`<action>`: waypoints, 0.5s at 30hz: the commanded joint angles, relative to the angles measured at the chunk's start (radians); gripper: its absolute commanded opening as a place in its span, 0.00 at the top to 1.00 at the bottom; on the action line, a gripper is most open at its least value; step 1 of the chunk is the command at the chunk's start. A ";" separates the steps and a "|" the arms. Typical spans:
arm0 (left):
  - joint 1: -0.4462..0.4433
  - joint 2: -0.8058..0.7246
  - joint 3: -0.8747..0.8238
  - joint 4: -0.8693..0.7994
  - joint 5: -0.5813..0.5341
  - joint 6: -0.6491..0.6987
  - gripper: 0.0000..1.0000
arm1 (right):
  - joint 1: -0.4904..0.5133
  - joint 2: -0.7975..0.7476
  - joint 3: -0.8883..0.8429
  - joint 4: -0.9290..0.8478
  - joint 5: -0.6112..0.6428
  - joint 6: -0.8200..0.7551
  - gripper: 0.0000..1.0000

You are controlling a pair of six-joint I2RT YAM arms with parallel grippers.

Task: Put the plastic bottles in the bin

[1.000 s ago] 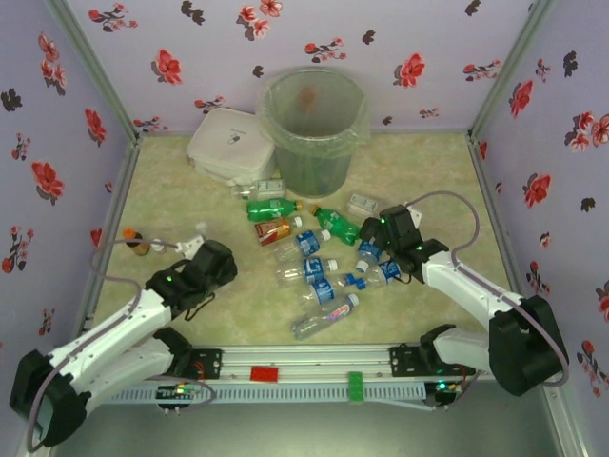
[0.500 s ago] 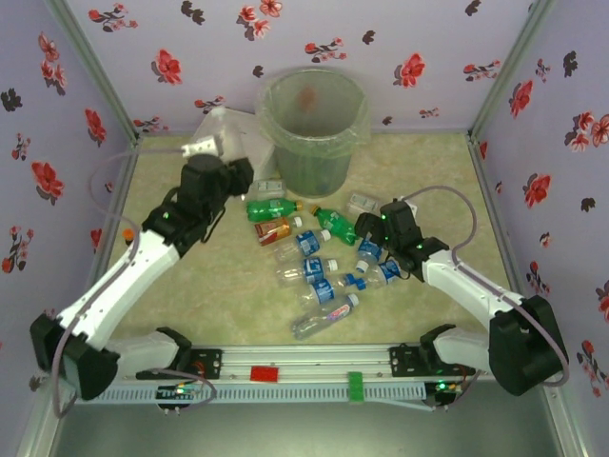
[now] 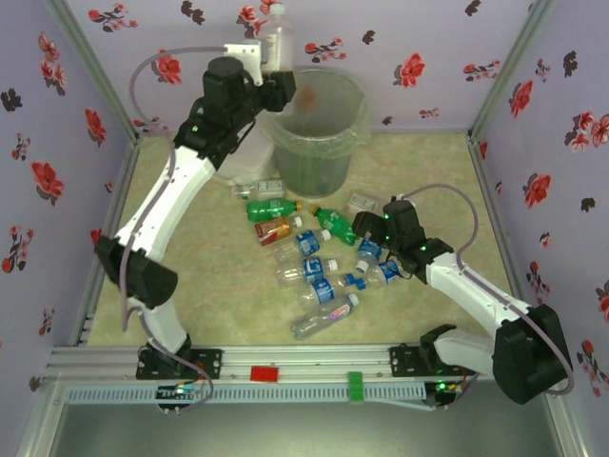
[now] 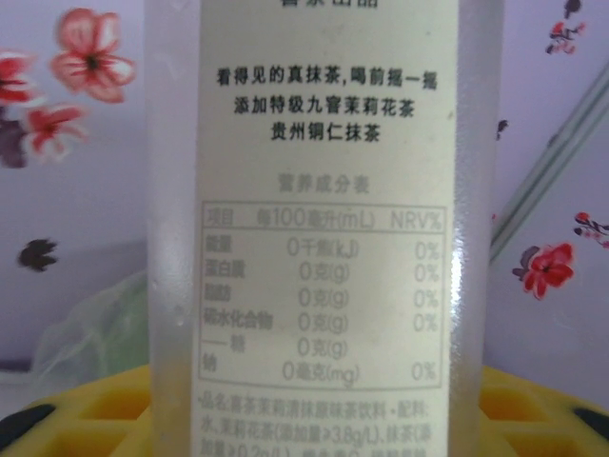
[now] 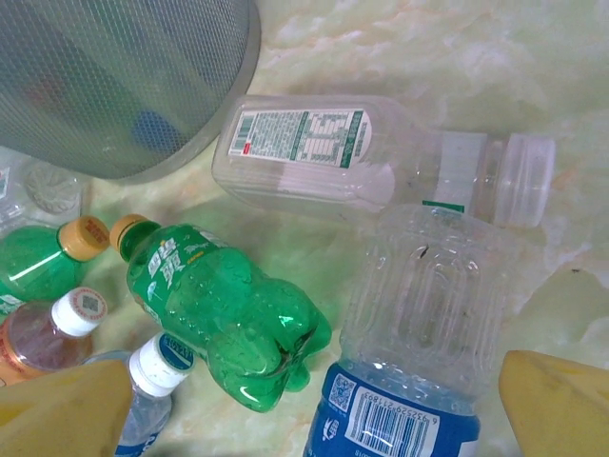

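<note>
Raised near bin (image 3: pixel 328 157), left gripper (image 3: pixel 273 70) grips bottle (image 3: pixel 273 33); wrist reads label (image 4: pixel 324 238).

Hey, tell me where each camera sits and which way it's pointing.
Top external: above and behind the bases, looking down on the table; both arms show.
Left wrist: raised by the bin, facing the held bottle; its yellow fingers below.
Right wrist: low, facing down at the right-hand green bottle; yellow fingertips in the bottom corners.
Shared: top external and right wrist both show the right-hand green bottle and bin.
</note>
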 commanded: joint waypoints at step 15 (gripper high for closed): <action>0.007 0.432 0.413 -0.210 0.134 0.022 0.57 | 0.000 -0.094 -0.003 -0.030 0.053 0.006 0.00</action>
